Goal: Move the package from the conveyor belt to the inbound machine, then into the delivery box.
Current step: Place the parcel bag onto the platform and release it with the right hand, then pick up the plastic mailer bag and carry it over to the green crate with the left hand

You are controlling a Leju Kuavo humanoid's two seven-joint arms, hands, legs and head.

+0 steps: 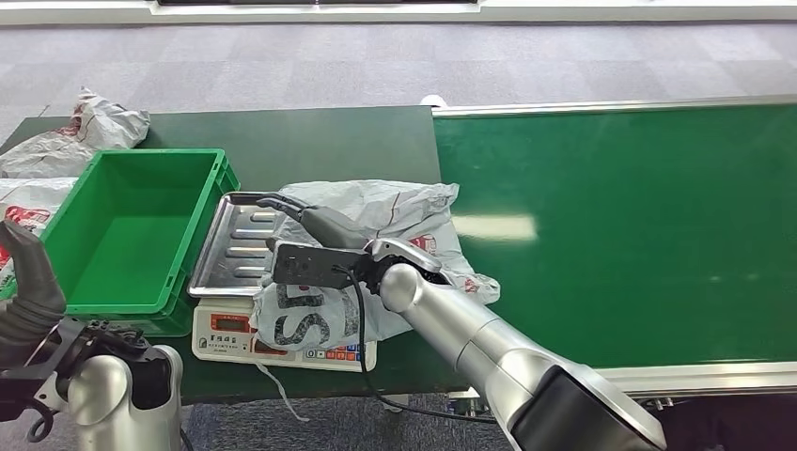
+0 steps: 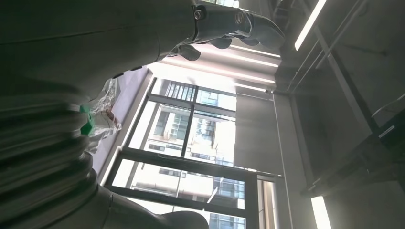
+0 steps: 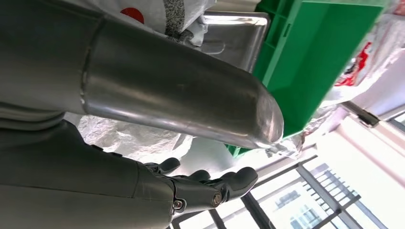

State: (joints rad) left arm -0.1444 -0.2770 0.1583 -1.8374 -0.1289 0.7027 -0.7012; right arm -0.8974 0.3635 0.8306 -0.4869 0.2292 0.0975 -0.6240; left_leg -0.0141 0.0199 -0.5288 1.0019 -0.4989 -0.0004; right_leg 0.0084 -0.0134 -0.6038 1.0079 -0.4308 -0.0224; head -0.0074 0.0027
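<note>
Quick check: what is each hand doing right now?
Left hand: raised beside the green bin, fingers apart, holding nothing.
Right hand: raised above the white package over the scale tray; open, holding nothing.

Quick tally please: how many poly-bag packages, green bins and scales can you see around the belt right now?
Poly-bag packages: 3, one on the scale, one behind the bin, one left of the bin
Green bins: 1
Scales: 1
Total: 5
</note>
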